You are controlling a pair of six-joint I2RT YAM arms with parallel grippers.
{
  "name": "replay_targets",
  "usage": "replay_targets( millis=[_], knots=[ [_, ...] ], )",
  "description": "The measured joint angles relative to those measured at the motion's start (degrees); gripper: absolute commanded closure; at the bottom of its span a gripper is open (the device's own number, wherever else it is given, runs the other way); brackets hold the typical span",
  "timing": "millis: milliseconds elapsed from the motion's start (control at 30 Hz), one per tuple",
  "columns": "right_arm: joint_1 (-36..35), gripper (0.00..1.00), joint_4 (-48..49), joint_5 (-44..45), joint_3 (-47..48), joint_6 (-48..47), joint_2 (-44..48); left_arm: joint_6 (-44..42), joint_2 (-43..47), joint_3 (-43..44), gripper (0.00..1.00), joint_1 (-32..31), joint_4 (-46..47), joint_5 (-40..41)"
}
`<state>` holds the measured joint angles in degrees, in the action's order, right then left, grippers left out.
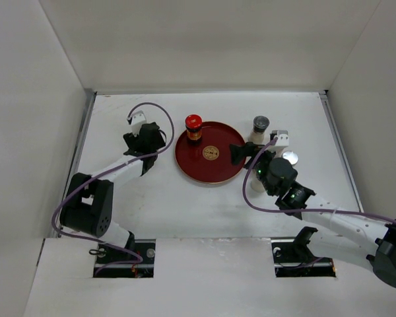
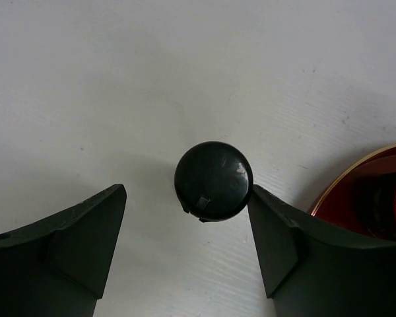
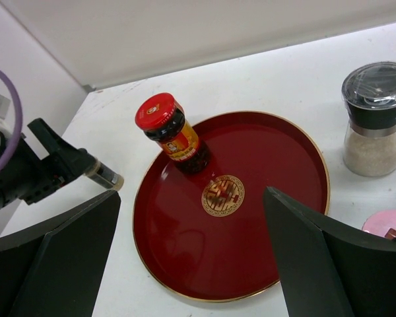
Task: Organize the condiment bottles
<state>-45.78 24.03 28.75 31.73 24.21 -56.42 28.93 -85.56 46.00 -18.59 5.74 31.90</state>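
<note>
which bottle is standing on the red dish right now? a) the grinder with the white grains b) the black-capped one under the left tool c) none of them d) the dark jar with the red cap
d: the dark jar with the red cap stands inside the red dish near its far rim, while the grinder and the black-capped bottle stand on the table.

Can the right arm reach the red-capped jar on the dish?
Probably yes. The right arm has its jaws open, facing the jar, and only bare dish lies between; the grinder stands off to the side.
</note>
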Motion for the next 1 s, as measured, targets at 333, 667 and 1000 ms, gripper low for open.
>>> replay_targets(
  millis=[333, 667, 1000],
  knots=[
    [0.0, 0.04, 0.0, 0.0, 0.0, 0.0, -0.1, 0.0, -4.9, 3.1, 0.45, 0.6, 1.8, -1.1],
    [0.0, 0.04, 0.0, -0.1, 0.0, 0.0, -0.3, -0.2, -6.0, 5.0, 0.69, 1.1, 2.4, -1.6],
    [0.0, 0.05, 0.0, -0.1, 0.0, 0.0, -0.3, -0.2, 5.7, 4.3, 0.7, -5.2, 0.0, -1.0]
  ],
)
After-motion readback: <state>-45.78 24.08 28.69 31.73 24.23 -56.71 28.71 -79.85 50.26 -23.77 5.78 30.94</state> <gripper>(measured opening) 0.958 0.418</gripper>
